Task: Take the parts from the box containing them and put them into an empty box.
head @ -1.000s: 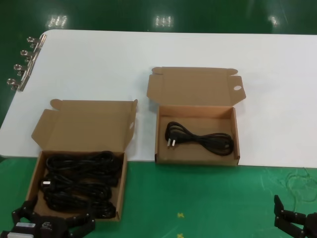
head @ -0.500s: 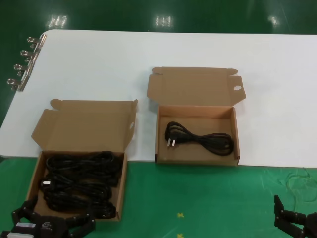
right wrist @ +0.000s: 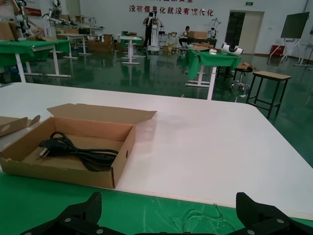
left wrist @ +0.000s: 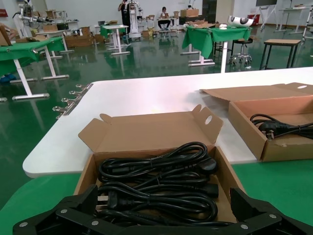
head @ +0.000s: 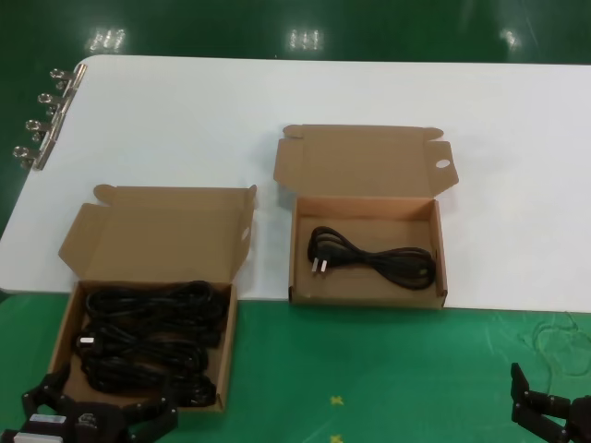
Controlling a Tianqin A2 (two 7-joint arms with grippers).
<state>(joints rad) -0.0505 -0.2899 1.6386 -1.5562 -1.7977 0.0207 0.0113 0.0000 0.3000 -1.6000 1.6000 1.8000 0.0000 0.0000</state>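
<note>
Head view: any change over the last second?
Nothing visibly changed. Left hand sits open at the near edge of the full box, right hand open at the lower right. One cable lies in the other box; the rest of the cables are untouched.
</note>
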